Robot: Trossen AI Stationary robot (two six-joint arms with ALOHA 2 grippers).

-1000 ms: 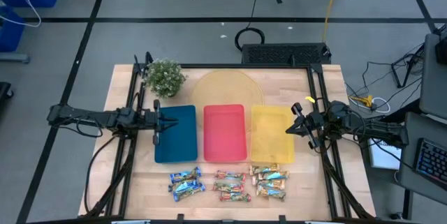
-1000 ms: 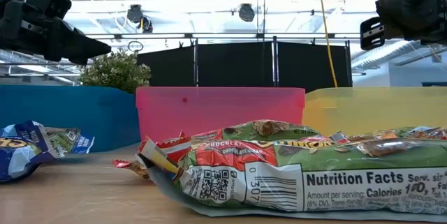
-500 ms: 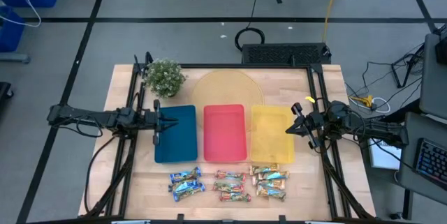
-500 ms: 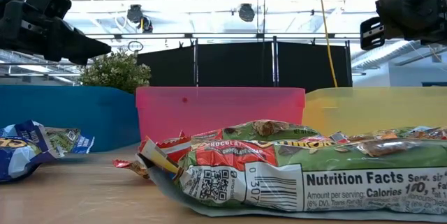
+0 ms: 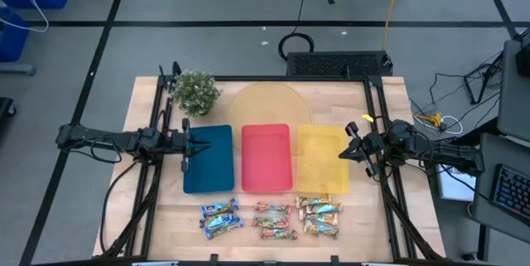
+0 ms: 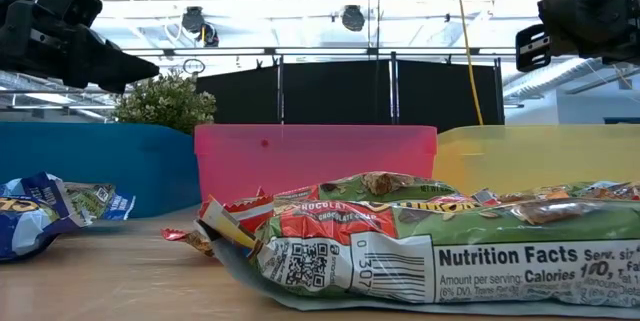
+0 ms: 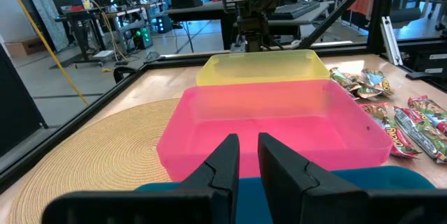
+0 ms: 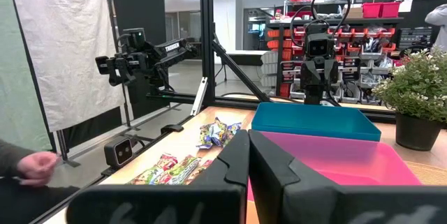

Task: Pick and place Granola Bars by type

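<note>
While nothing has shifted over the last second, sorting has not begun.

Three trays sit side by side mid-table: blue tray (image 5: 207, 159), red tray (image 5: 266, 157), yellow tray (image 5: 322, 160), all without bars. The left gripper (image 5: 185, 145) hangs over the blue tray's outer edge, fingers a narrow gap apart, holding nothing; the right gripper (image 5: 351, 149) waits beside the yellow tray, pressed shut and empty. The Granola Bars (image 5: 271, 218) lie grouped by colour along the table's front edge, untouched.

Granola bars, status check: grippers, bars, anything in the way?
Left gripper over blue tray, empty. Right gripper, jaws shut, empty, by yellow tray. Granola bars all on table, trays empty. Nothing in the way.
</note>
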